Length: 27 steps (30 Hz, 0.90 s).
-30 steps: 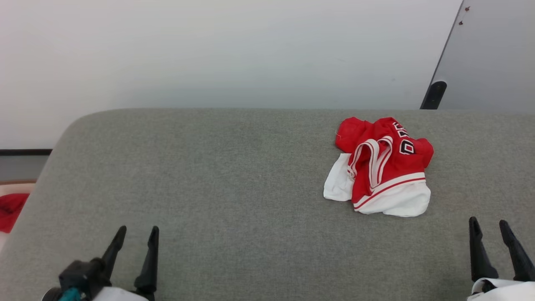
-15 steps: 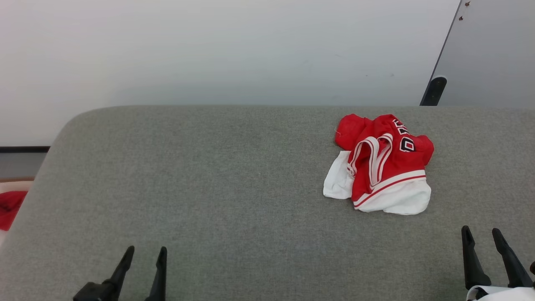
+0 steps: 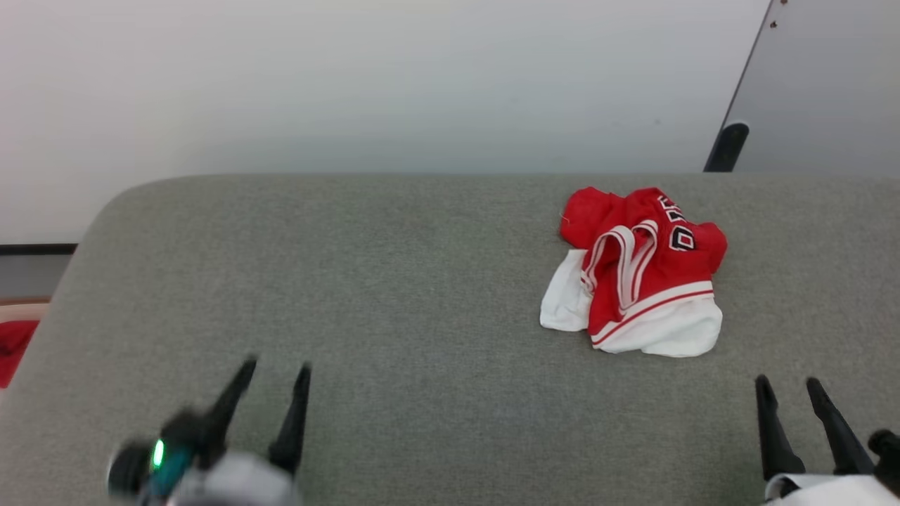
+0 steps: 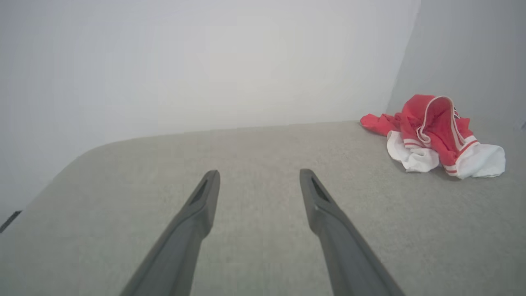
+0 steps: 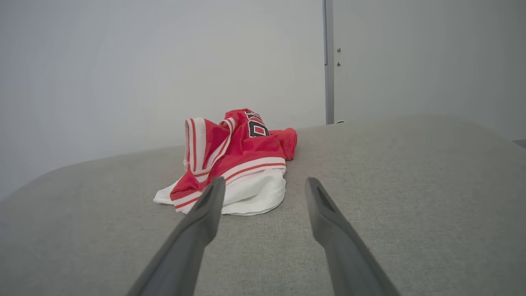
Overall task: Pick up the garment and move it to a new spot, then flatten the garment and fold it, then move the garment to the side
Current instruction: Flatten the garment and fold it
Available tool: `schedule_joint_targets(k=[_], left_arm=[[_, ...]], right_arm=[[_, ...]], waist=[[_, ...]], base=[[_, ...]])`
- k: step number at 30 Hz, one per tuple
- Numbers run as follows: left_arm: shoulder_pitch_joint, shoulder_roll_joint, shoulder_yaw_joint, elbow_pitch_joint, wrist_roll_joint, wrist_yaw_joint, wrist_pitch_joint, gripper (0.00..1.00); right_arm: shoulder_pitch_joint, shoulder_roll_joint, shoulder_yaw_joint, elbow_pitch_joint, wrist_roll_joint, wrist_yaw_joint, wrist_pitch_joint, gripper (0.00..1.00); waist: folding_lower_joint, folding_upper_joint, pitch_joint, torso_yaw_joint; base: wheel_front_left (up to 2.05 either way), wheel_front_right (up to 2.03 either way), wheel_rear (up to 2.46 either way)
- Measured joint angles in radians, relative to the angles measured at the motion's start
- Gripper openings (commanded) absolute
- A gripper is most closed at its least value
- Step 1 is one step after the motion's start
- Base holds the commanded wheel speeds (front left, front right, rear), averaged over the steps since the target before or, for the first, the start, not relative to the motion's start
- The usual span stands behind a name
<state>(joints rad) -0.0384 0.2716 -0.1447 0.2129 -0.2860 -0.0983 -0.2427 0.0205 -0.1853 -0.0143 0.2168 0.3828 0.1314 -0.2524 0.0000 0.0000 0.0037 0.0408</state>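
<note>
On the far right of the grey padded surface [image 3: 422,281], the garment [image 3: 636,270] is lying in a crumpled heap: red body bunching over white sleeves, striped trim looping across the top, part of the black lettering showing. It is sitting where it was a second ago; its slight drift up the head view is the camera shifting, not the cloth moving. The left gripper [image 3: 276,365] is the thing changing. It is showing blurred, with its tips reaching further up and inward than a moment back, so the arm is evidently travelling. Its fingers are standing wide apart, holding nothing, well apart from the garment. The right gripper [image 3: 787,383] is edging slightly inward, likewise spread and empty, near the heap's white hem but not touching it. In its wrist view one finger is overlapping the hem, apparently by line of sight only. Reading: pick-up not yet begun, with both arms probably starting their approach and the right looking better placed for the first grab. A red cloth scrap [image 3: 14,341] is lying beyond the left edge, not part of the job.
</note>
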Motion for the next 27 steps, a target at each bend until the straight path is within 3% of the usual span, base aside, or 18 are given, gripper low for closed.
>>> schedule_joint_targets(k=[5, 14, 17, 21, 24, 27], left_arm=[[-0.285, 0.015, -0.079, 0.057, -0.006, -0.024, 0.099, 1.00], [-0.794, -0.014, -0.303, 0.338, -0.174, -0.030, 0.351, 1.00], [-0.870, -0.022, -0.401, 0.462, -0.283, -0.030, 0.548, 1.00], [-0.921, -0.007, -0.542, 0.494, -0.462, -0.031, 0.792, 1.00], [-0.955, 0.021, -0.565, 0.508, -0.567, -0.031, 0.887, 1.00], [-0.984, 0.038, -0.597, 0.527, -0.594, -0.031, 0.914, 1.00]], right_arm=[[-0.046, 0.007, 0.031, -0.003, -0.007, 0.000, -0.003, 1.00], [-0.138, 0.035, 0.058, 0.013, 0.008, 0.000, -0.009, 1.00], [-0.157, 0.051, 0.059, 0.010, 0.012, 0.000, -0.009, 1.00], [-0.161, 0.065, 0.053, 0.010, 0.012, 0.000, -0.009, 1.00], [-0.169, 0.074, 0.056, 0.008, 0.015, 0.000, -0.009, 1.00], [-0.181, 0.082, 0.063, 0.002, 0.016, 0.000, -0.009, 1.00]], waist=[[0.0000, 0.0000, 0.032, -0.028], [0.0000, 0.0000, 0.129, -0.120], [0.0000, 0.0000, 0.157, -0.163], [0.0000, 0.0000, 0.191, -0.220], [0.0000, 0.0000, 0.216, -0.256], [0.0000, 0.0000, 0.245, -0.282]], base=[[0.00, 0.00, 0.00], [0.00, 0.00, 0.00], [0.00, 0.00, 0.00], [0.00, 0.00, 0.00], [0.00, 0.00, 0.00], [0.00, 0.00, 0.00]])
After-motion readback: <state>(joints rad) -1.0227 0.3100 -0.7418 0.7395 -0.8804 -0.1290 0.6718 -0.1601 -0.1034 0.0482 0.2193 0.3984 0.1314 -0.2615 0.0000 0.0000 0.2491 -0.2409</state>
